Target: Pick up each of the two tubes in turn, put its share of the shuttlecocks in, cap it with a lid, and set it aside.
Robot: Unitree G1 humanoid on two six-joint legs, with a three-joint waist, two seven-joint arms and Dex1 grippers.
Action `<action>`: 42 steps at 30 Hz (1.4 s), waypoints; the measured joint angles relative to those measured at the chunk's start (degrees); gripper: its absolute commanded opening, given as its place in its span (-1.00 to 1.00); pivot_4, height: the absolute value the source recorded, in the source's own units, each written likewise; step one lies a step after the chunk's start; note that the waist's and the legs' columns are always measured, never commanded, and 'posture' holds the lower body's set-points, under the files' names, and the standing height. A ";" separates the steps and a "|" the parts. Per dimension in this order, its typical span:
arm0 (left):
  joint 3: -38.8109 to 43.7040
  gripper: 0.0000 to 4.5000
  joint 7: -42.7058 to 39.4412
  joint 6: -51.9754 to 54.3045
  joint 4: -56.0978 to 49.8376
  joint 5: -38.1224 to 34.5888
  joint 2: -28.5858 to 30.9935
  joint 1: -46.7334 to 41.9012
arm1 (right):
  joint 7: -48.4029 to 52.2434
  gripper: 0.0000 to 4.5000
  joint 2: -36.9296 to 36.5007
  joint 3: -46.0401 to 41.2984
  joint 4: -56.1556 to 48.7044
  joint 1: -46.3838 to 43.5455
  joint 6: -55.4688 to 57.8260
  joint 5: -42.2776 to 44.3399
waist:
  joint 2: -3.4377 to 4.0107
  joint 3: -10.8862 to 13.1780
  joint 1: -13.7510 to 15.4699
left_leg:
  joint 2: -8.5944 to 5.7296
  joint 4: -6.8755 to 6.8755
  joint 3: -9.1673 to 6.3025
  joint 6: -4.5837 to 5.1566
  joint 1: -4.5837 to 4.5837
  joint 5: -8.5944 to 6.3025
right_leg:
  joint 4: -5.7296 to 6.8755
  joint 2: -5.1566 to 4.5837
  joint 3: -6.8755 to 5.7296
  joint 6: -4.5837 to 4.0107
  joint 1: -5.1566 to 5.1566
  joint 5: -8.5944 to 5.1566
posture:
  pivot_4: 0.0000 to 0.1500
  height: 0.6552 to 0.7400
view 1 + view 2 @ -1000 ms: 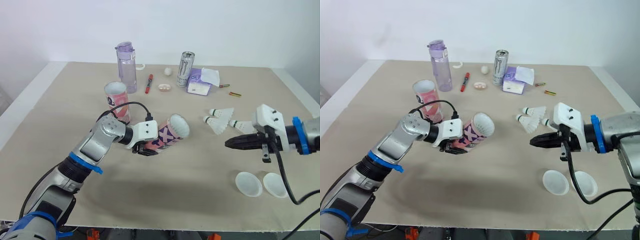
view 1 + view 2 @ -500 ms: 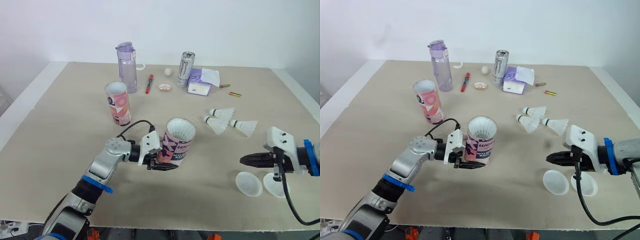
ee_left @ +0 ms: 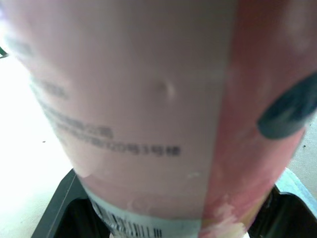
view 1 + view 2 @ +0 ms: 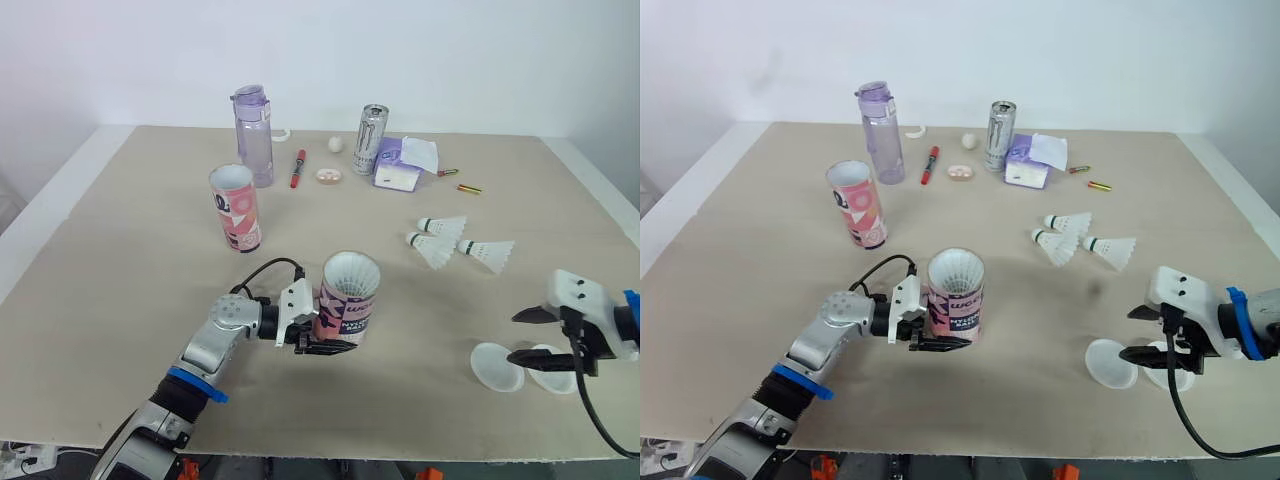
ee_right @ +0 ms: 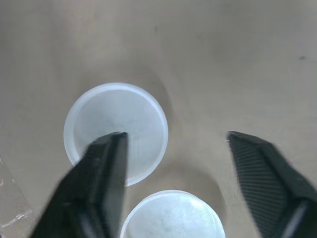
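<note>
Now: left fingers (image 4: 328,347) clamped on tube (image 4: 348,300), upright mid-counter (image 4: 130,250), seemingly resting there. Right fingers (image 5: 101,173) spread wide, empty, above two lids (image 4: 497,366). Three shuttlecocks (image 4: 440,245) beyond.

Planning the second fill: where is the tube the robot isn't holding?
In the left eye view, the free tube stands upright on the robot's left, just in front of the purple water bottle and behind the held tube.
</note>
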 measured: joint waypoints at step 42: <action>-0.61 0.27 -2.13 -5.99 5.44 1.44 0.90 -2.37 | -4.70 -0.93 3.54 11.07 -4.63 -6.76 -6.31 -0.29 | 0.06 -0.05 -0.18 | 0.21 -0.02 0.04 0.00 0.43 0.00 | 0.00 0.18 0.02 -0.16 0.31 0.08 | 1.00 1.00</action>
